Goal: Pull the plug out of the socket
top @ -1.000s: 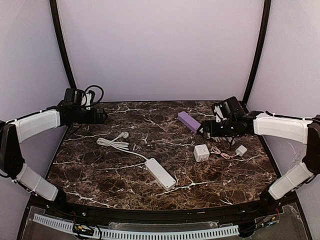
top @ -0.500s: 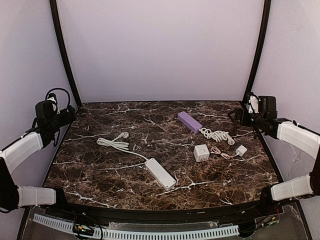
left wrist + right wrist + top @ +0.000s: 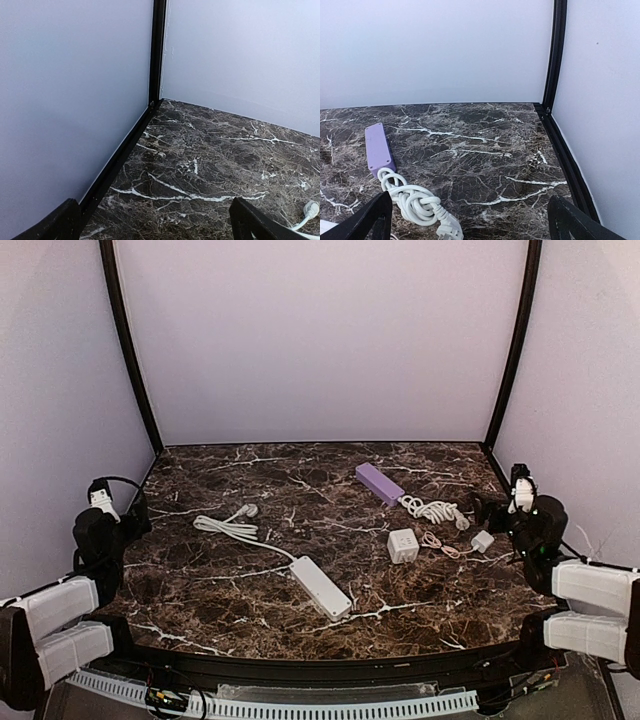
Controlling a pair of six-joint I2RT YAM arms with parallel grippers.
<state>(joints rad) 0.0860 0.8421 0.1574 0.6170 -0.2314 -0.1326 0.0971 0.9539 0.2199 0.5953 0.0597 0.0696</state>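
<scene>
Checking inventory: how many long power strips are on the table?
2. The white power strip lies front of centre; the purple power strip lies toward the back right. Nothing seems to hide another.

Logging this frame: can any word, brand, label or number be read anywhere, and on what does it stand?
No text can be read in any view.
The long white power strip, the purple power strip and the white cube socket show no legible print; any marking on them is too small to make out.
The marble table carries no sign or label.
</scene>
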